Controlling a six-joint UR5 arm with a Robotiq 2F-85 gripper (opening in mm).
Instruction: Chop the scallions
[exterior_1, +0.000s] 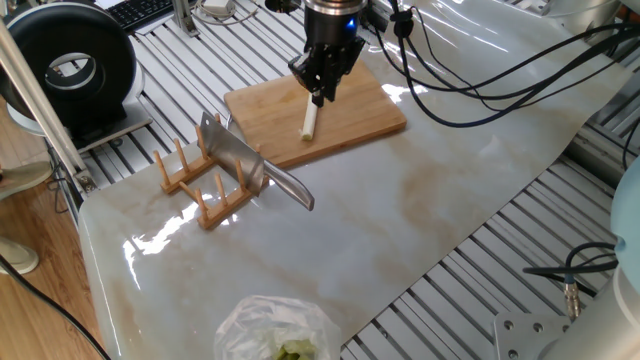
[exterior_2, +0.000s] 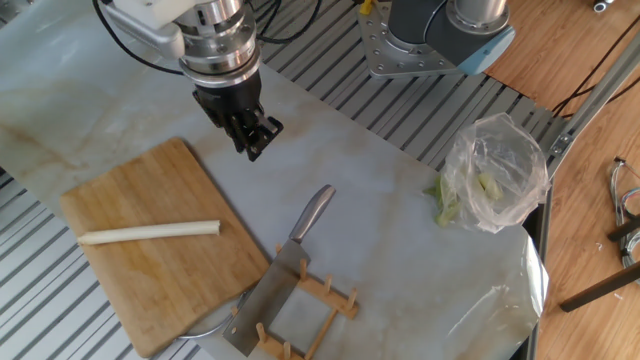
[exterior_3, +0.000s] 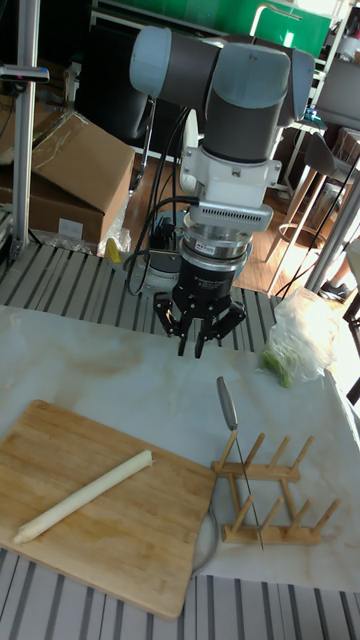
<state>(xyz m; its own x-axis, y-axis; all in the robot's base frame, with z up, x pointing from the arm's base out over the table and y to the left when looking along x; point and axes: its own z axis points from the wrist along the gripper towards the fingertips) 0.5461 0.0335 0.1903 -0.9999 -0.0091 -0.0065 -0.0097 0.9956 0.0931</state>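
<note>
Hovering above the marbled surface (exterior_2: 400, 230), clenched empty black fingers (exterior_2: 254, 143) hang beside the whole pale cream scallion stalk (exterior_2: 150, 232) on its wooden board (exterior_2: 130, 290).

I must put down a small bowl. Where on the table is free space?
Free: the marble between cleaver handle and plastic bag, and the cutting board corner below the scallion. Crowded: around the wooden rack, and under the pincer.
</note>
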